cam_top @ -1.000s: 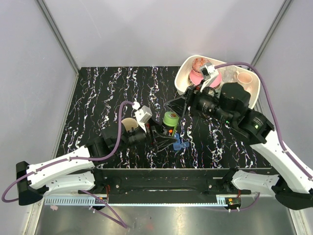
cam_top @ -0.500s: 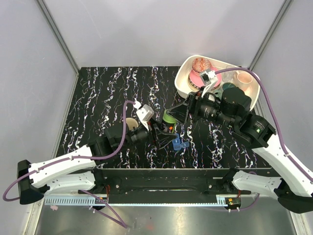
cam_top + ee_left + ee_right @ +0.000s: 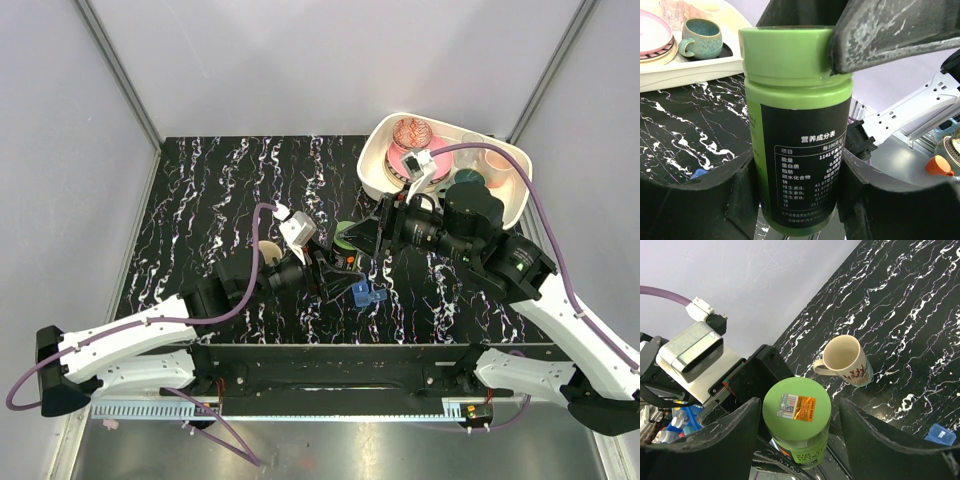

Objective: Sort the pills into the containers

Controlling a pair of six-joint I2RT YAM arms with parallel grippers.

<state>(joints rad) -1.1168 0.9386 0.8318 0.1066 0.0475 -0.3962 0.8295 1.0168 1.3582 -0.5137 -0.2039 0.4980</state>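
My left gripper (image 3: 333, 268) is shut on a green pill bottle (image 3: 795, 125) with a black label and holds it upright by its lower body. The bottle's green cap (image 3: 796, 407) has a foil sticker on top. My right gripper (image 3: 362, 236) is above the bottle, open, with its fingers (image 3: 735, 435) on either side of the cap. One finger lies against the cap's edge in the left wrist view (image 3: 875, 35). The small blue pill box (image 3: 367, 294) lies on the table just right of the bottle, and its corner shows in the right wrist view (image 3: 941, 434).
A beige mug (image 3: 265, 252) with a red pattern stands upright left of the left gripper, and it also shows in the right wrist view (image 3: 847, 360). A white tray (image 3: 372, 160) at the back right holds a pink plate, a teal cup (image 3: 701, 37) and other crockery.
My right gripper has moved down at the bottle's cap, which still shows in the top view. My left gripper still holds the bottle, shifted slightly.
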